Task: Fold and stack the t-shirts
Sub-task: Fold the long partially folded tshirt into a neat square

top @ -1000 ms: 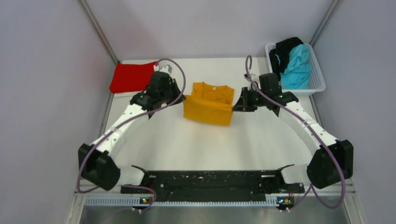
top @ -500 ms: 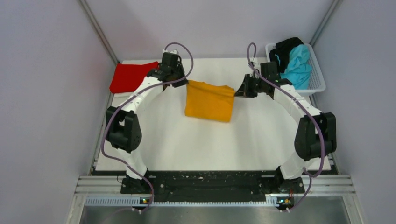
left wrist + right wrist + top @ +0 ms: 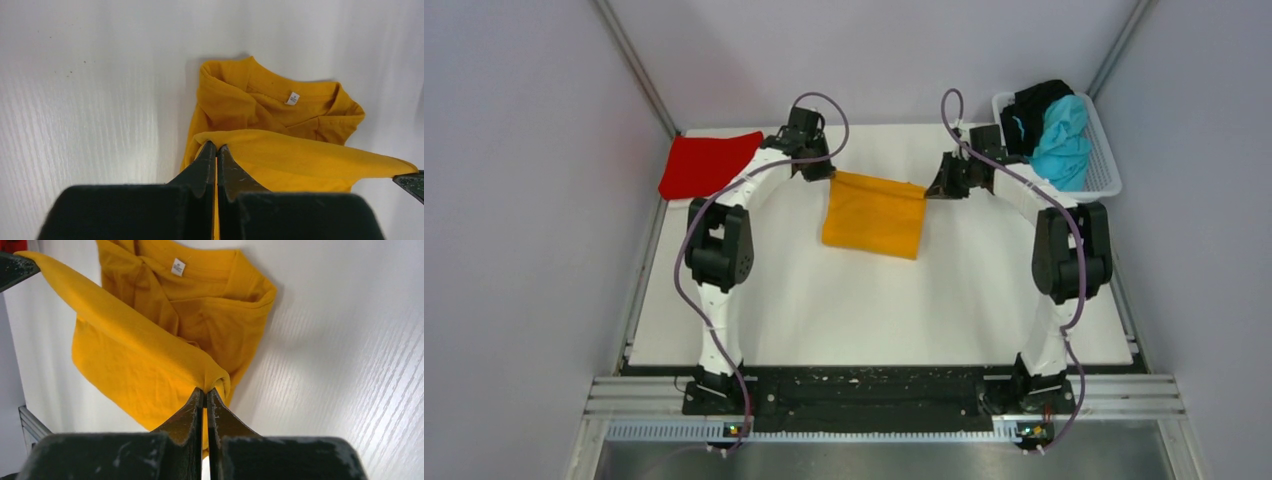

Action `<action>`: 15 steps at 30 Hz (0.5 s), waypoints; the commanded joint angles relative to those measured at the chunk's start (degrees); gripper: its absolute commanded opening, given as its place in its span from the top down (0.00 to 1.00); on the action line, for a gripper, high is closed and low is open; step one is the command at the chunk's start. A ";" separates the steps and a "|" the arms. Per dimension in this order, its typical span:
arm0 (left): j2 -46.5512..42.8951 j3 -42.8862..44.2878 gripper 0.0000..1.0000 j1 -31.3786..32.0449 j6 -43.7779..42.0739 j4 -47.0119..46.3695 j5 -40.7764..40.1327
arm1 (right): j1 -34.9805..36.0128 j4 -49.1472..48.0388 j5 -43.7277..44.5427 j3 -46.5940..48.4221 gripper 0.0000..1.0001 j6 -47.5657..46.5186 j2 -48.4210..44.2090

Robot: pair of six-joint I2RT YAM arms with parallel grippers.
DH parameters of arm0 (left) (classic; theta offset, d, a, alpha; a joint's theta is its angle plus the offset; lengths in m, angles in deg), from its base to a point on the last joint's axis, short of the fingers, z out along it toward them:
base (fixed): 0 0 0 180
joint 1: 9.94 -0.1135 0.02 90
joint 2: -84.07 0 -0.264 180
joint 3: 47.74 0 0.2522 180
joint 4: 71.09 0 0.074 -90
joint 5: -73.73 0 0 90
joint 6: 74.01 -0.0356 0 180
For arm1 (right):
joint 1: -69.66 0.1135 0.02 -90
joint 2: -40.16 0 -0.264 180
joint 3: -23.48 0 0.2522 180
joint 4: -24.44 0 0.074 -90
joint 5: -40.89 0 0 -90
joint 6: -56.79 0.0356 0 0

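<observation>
Left gripper (image 3: 826,174), right gripper (image 3: 932,190) each clamped on corner of orange-yellow t-shirt (image 3: 874,218), centre worktop (image 3: 874,310) toward 12 o'clock. Lifted edge wants even tension, level carry; lay squarely over collar, no skew.

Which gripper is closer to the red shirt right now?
Left. The left gripper, pinching a corner of the orange-yellow shirt, sits close beside the red shirt; the right gripper holds the opposite corner, farther away.

Four t-shirts: one orange-yellow (image 3: 874,215), one red (image 3: 704,166), one turquoise (image 3: 1062,145), one black (image 3: 1034,104). One basket (image 3: 1079,196). Two arms: left arm (image 3: 720,250), right arm (image 3: 1069,250).
</observation>
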 commanded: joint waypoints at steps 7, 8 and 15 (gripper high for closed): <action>6.46 11.43 0.60 -1.47 -2.55 3.80 1.18 | -1.76 -6.03 0.89 9.51 0.77 -1.74 10.37; 7.14 13.20 0.42 -1.54 -2.67 5.86 1.56 | -1.77 -6.02 1.19 9.64 0.64 -1.61 10.07; -2.62 5.82 0.01 -1.38 -0.31 4.15 4.90 | -1.76 -5.04 2.71 3.06 0.01 1.03 -0.71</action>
